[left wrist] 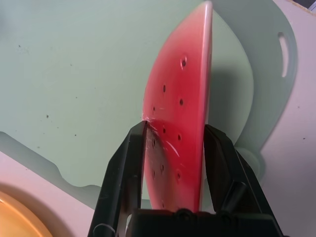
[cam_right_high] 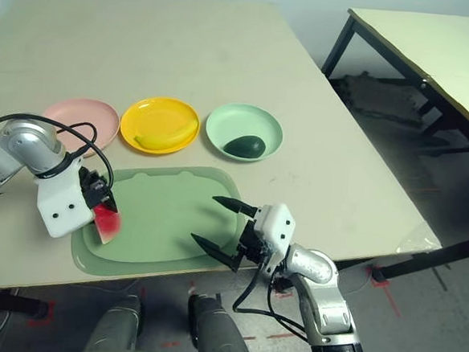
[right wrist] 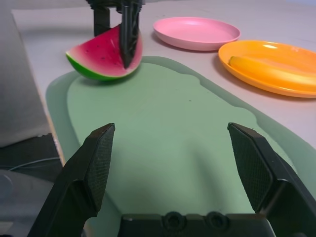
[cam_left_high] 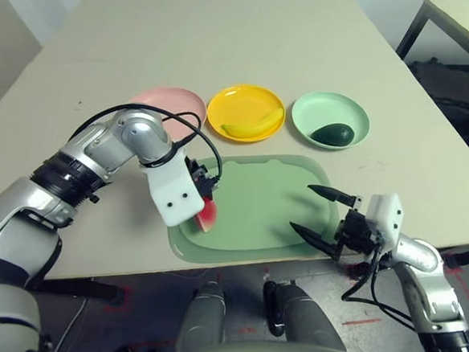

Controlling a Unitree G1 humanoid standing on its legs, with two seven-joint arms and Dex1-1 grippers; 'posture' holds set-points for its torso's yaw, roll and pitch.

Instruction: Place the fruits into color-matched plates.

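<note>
table (cam_left_high: 228, 39) held the pale green mat (cam_left_high: 273, 199), with three plates behind it. pink plate (cam_left_high: 175, 103) sat bare; banana (cam_left_high: 250, 127) lay in the yellow plate (cam_left_high: 248, 96), avocado (cam_left_high: 334, 135) in the mint plate (cam_left_high: 332, 106). watermelon wedge (left wrist: 180, 113) stood on its rind at the mat's left edge, left gripper (left wrist: 175, 148) clamped across its flat faces. right gripper (right wrist: 180, 158) hung apart over the mat's right edge. advice: lift straight, carry it upright to pink, release low.

Lab-style test room: plain beige rectangular table (cam_right_high: 187, 52), second black-legged worktable (cam_right_high: 437, 45) beside it, red tape marks (cam_right_high: 384, 283) on grey floor.
</note>
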